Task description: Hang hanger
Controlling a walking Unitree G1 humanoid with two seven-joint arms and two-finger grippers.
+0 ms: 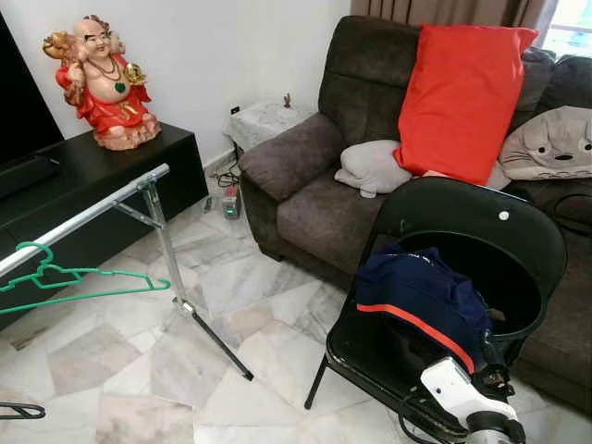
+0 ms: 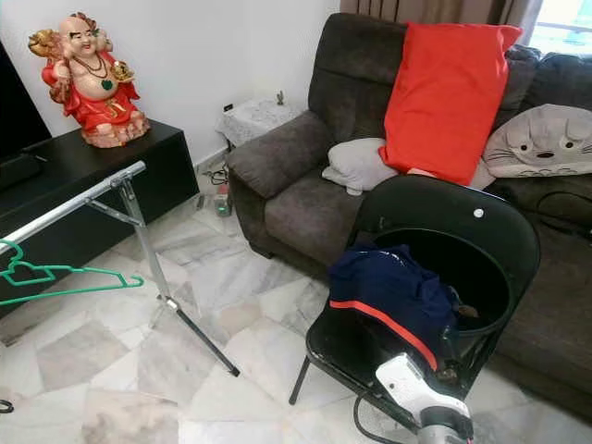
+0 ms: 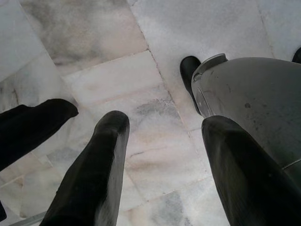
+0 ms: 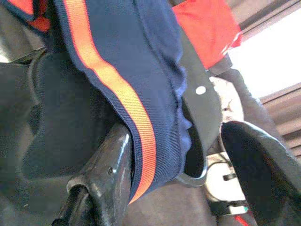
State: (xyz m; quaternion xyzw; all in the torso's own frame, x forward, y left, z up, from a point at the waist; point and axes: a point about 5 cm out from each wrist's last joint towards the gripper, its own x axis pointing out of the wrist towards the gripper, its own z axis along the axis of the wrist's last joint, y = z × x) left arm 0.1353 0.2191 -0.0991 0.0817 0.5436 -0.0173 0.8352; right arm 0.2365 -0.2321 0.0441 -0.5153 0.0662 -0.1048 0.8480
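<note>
From the left eye view I have the green hanger [image 1: 83, 282] already hooked on the silver rail [image 1: 88, 215] of the clothes rack at my left, hanging well apart from the black folding chair [image 1: 472, 268] where a navy garment [image 1: 421, 301] with an orange stripe lies heaped. My right gripper [image 1: 488, 363] sits low at the chair seat beside that garment. The hanger looks thin, light plastic, stiff but springy; I'd take it near the hook or shoulder, not the slim bottom bar.

The right eye view shows the same, the hanger's hook cut off by the picture's edge.

In the left wrist view the left gripper [image 3: 160, 155] hangs over the marble floor [image 3: 117, 75], fingers spread wide, holding nothing.

In the right wrist view the right gripper's fingers [image 4: 106, 174] stand apart against the garment's striped hem; I can't tell whether cloth is pinched
</note>
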